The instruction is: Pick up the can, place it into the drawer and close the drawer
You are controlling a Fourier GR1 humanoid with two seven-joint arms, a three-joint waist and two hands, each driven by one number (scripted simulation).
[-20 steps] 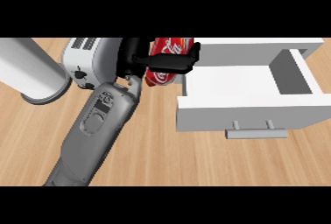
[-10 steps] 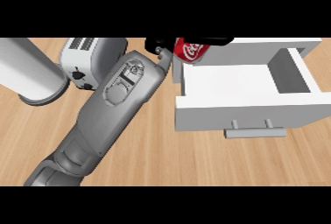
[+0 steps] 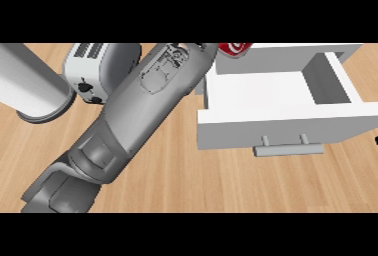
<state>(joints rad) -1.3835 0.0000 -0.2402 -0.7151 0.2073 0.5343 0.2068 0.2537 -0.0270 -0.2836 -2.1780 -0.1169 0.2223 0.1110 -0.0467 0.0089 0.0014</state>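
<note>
I see the red-and-white can (image 3: 235, 48) held up in my gripper at the top edge of the picture, just above the open white drawer's (image 3: 266, 92) back left corner. My grey forearm (image 3: 133, 115) stretches toward it.

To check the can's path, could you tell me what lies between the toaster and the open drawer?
In the head view, the grey forearm crosses between toaster and drawer.
</note>
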